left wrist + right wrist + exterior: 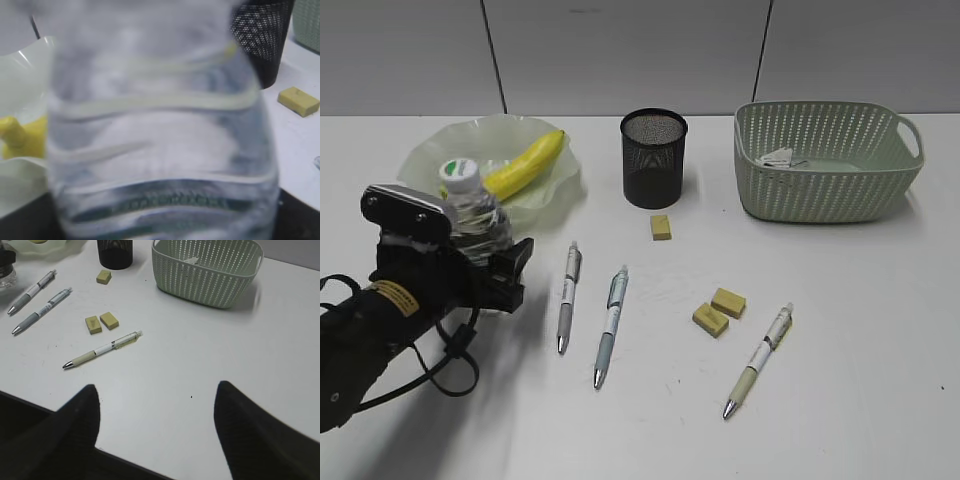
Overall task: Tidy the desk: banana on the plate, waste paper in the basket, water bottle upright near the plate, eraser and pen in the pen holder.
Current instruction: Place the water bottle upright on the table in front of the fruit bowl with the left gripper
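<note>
The water bottle [470, 205] stands upright just in front of the plate [425, 150], between the jaws of my left gripper [485, 248]. It fills the left wrist view as a blur [160, 150], so the jaws are hidden there and contact cannot be told. The banana [525, 165] lies on the plate. The waste paper [778, 157] sits in the basket [820, 190]. Three pens [567, 295] [611, 325] [758, 360] and three erasers [661, 227] [728, 302] [710, 320] lie on the desk in front of the pen holder [653, 158]. My right gripper [157, 390] hangs open over bare desk.
The right wrist view takes in the basket [210, 285], the nearest pen [102, 350] and two erasers [93, 324] [109, 320] ahead to the left. The left arm's cable [450, 365] loops onto the desk at the front left.
</note>
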